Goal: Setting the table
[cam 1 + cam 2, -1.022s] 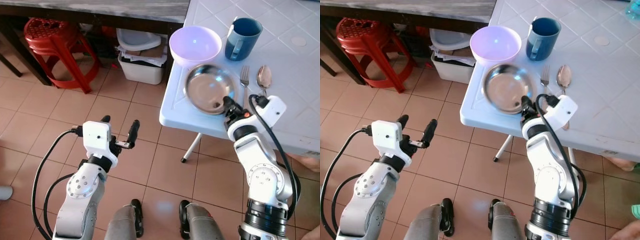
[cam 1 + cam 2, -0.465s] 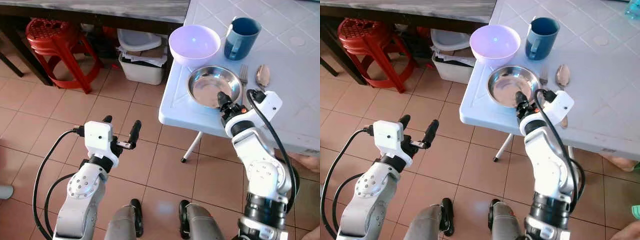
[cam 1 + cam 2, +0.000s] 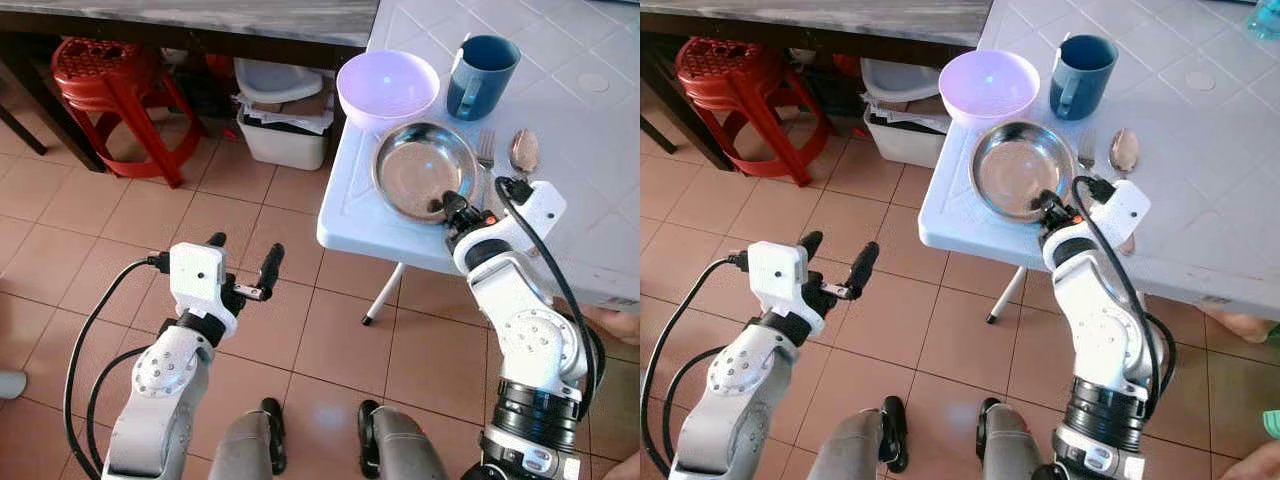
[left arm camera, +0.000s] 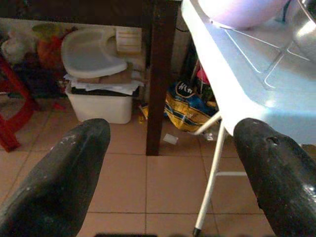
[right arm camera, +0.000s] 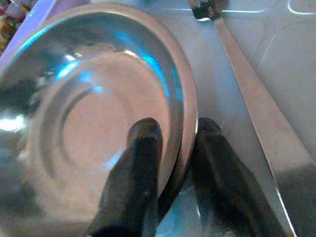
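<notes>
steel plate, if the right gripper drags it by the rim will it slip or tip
The steel plate looks stiff and polished, so it may slip in the right gripper, which pinches only its thin rim. Shallow and wide, it will probably slide on the white table rather than tip.

1. I stand in a lived-in home, in its eating corner: terracotta floor tiles (image 3: 90, 240) run under everything.
2. My white plastic folding counter (image 3: 600, 150) carries tableware: a round steel plate (image 3: 415, 170), a lilac plastic bowl (image 3: 388, 88), a dark blue mug (image 3: 482, 75), a steel fork (image 3: 487, 150) and a steel spoon (image 3: 524, 152).
3. A red plastic stool (image 3: 110, 85) sits beside a dark wooden table (image 3: 200, 25).
4. Household clutter lies beneath it: a white storage box (image 3: 285, 135) stuffed with papers, and a yellow snack bag (image 4: 190, 106).
</notes>
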Controlling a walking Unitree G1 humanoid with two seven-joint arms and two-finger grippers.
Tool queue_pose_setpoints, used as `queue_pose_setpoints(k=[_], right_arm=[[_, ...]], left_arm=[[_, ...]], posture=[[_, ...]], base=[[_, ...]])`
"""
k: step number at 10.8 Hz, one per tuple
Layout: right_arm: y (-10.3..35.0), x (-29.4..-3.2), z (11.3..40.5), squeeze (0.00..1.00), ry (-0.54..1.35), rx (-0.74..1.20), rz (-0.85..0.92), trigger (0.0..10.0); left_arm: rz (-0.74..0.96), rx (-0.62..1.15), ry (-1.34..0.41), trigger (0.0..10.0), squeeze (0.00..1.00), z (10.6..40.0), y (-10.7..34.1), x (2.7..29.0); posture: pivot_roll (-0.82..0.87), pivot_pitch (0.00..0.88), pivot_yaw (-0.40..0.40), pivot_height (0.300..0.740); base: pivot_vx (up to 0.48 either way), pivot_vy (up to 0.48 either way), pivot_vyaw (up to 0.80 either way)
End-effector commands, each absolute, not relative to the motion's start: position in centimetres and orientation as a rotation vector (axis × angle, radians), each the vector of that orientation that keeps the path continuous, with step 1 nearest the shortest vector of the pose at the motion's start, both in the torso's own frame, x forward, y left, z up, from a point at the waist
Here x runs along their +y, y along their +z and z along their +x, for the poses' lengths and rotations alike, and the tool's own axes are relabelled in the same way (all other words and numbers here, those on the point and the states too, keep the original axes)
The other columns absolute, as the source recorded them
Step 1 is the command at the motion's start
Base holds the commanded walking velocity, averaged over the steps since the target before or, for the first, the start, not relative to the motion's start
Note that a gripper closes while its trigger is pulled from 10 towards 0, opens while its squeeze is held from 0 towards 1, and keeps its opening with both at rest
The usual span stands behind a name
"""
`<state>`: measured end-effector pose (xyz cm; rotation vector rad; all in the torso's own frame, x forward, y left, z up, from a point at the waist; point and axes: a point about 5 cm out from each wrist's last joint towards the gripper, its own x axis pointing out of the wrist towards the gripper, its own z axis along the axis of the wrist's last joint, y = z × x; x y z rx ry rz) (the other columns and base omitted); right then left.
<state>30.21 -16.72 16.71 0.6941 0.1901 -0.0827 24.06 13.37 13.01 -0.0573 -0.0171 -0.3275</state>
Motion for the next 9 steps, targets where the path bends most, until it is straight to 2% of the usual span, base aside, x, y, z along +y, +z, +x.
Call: queue_pose_setpoints(k=[1, 5, 9], right_arm=[[13.0, -16.5, 29.7, 0.0, -0.134, 0.374, 0.712, 0.0], [12.9, -17.3, 29.9, 0.0, -0.203, 0.37, 0.74, 0.0], [12.8, -17.6, 30.1, 0.0, -0.249, 0.373, 0.794, 0.0]], left_arm=[[-0.054, -0.001, -0.361, 10.0, 0.0, 23.6, 12.9, 13.3], [-0.099, -0.011, -0.493, 10.0, 0.0, 22.8, 13.2, 12.3], [-0.104, 0.001, -0.476, 10.0, 0.0, 23.0, 13.2, 12.4]], posture=[[0.03, 0.277, 0.065, 0.74], [0.03, 0.277, 0.064, 0.74], [0.03, 0.28, 0.06, 0.74]], base=[[0.0, 0.0, 0.0], [0.0, 0.0, 0.0], [0.0, 0.0, 0.0]])
